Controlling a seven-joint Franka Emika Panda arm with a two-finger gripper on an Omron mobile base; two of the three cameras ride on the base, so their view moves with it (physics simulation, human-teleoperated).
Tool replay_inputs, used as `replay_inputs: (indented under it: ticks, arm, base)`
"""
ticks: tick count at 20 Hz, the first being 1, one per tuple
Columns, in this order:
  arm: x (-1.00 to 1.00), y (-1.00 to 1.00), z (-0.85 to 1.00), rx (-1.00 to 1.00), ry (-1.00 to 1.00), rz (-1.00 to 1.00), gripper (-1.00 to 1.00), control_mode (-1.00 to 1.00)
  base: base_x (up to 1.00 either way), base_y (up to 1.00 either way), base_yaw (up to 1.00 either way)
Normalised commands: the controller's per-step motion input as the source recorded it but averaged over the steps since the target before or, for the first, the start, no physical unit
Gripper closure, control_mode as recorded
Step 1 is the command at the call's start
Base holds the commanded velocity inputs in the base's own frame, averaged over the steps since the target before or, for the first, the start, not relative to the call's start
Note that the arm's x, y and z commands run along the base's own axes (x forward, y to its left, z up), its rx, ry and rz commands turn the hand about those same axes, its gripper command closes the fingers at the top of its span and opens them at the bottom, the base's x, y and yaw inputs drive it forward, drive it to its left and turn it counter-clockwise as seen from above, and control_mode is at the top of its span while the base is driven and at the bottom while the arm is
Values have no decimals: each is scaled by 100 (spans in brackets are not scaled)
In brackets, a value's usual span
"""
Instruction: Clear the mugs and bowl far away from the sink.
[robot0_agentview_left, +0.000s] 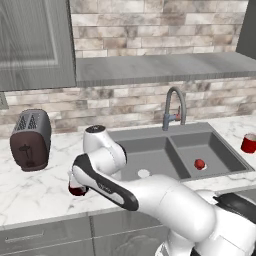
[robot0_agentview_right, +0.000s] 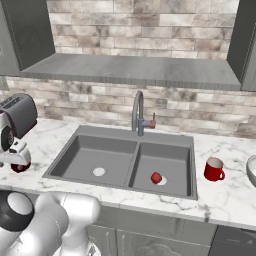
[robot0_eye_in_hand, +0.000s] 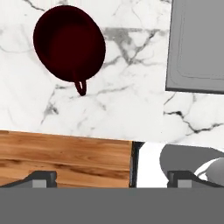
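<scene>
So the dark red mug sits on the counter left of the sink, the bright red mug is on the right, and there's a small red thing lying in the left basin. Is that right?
Not quite. The small red thing lies in the right basin of the sink, not the left; the right base view shows it plainly. The rest holds: the dark red mug stands on the counter to the left, the bright red mug to the right.

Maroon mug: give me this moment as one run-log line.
maroon mug: upright on counter left of sink, ungrasped | end effector: open, above it | red mug: right of sink

Two base views flank the sink (robot0_agentview_left: 170, 155); hand view looks straight down, close.
</scene>
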Motion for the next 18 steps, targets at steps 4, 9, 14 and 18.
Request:
replay_inputs:
  ticks: [4, 9, 14, 18]
  arm:
    - [31, 30, -31, 0, 0, 0, -100, -100]
    - [30, 25, -36, 0, 2, 0, -100, -100]
    - [35, 24, -32, 0, 2, 0, -100, -100]
    - [33, 21, -26, 0, 2, 0, -100, -100]
  base:
    - [0, 0, 0]
    - [0, 0, 0]
    - [0, 0, 0]
    - [0, 0, 0]
